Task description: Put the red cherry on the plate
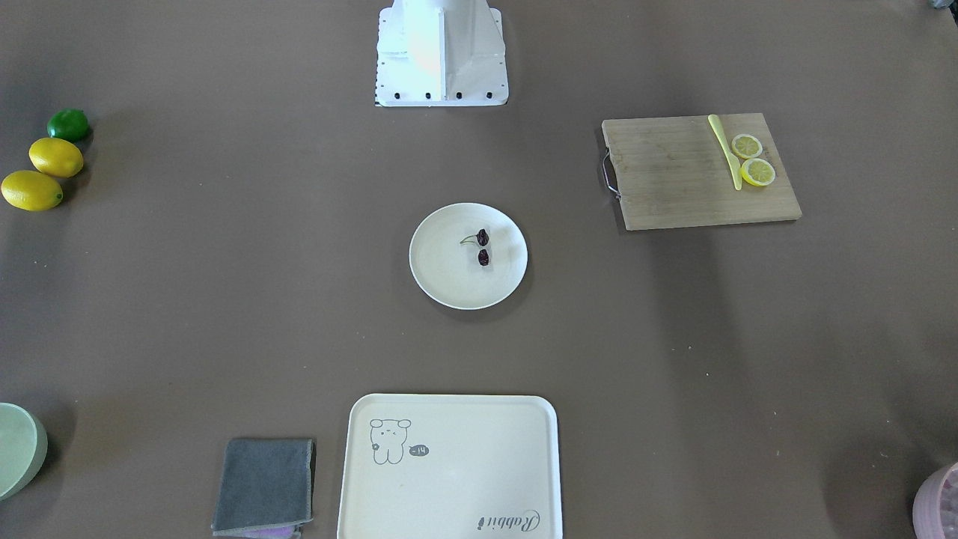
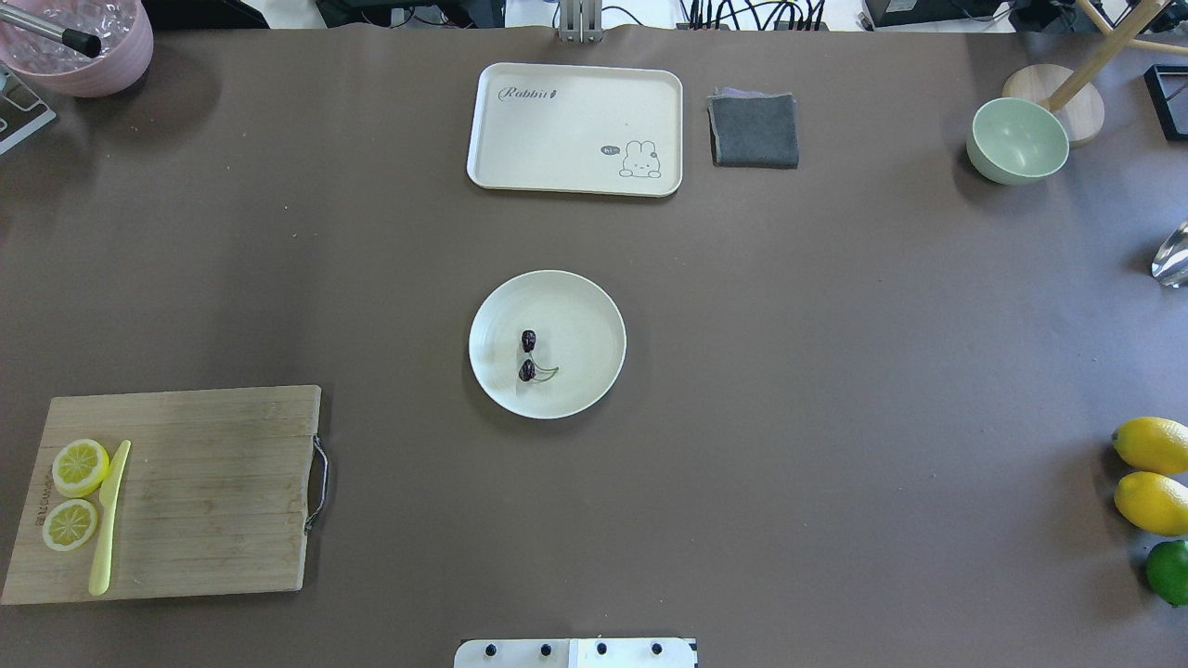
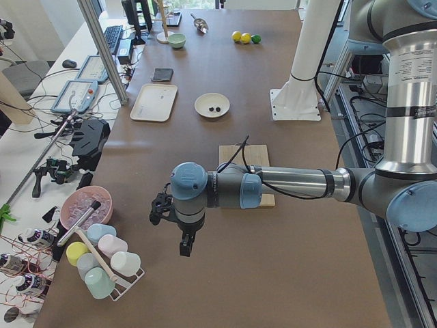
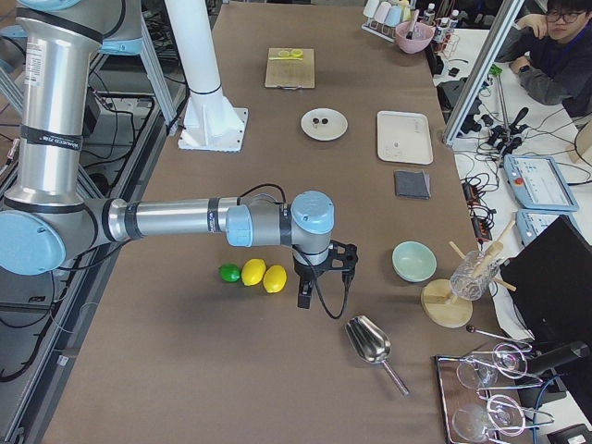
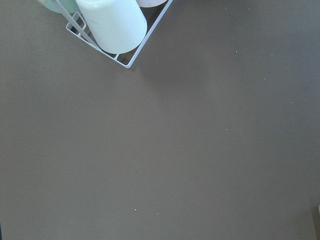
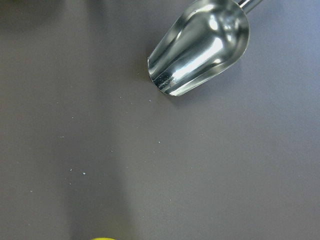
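Note:
The red cherry [image 1: 483,247] [image 2: 527,354], two tiny dark fruits on a thin green stem, lies inside the round cream plate [image 1: 449,278] [image 2: 585,339] at the table's centre. Both arms are far from it, and neither shows in the overhead or front-facing views. My left gripper [image 3: 183,240] hangs over the table's left end near a cup rack. My right gripper [image 4: 319,285] hangs over the right end beside the lemons. Whether either is open or shut I cannot tell; the wrist views show no fingers.
A wooden cutting board [image 2: 204,492] carries two lemon slices [image 2: 76,492] and a yellow knife [image 2: 109,518]. A rabbit tray [image 2: 575,125], grey cloth [image 2: 754,130] and green bowl [image 2: 1017,141] stand at the far side. Lemons [image 2: 1151,473], a lime [image 2: 1168,571] and a metal scoop [image 6: 200,47] lie right.

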`<state>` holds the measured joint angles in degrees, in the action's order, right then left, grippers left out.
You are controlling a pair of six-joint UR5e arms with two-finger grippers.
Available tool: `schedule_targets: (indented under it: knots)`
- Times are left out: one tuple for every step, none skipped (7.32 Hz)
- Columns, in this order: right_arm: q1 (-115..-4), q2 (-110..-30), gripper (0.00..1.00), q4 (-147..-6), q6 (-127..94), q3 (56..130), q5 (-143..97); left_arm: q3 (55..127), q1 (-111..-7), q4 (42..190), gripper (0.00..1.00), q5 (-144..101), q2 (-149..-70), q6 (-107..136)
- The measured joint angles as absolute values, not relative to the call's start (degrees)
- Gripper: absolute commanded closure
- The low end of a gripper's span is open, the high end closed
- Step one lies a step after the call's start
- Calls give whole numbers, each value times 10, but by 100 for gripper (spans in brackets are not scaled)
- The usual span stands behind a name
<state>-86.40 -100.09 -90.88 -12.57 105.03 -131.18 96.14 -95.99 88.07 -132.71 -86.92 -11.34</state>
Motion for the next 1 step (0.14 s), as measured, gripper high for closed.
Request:
schedule_targets:
  knots:
    - [-864,-1001,0,-909,-126,1050,-1312,961,-960,881,2,-1327,-869,-113]
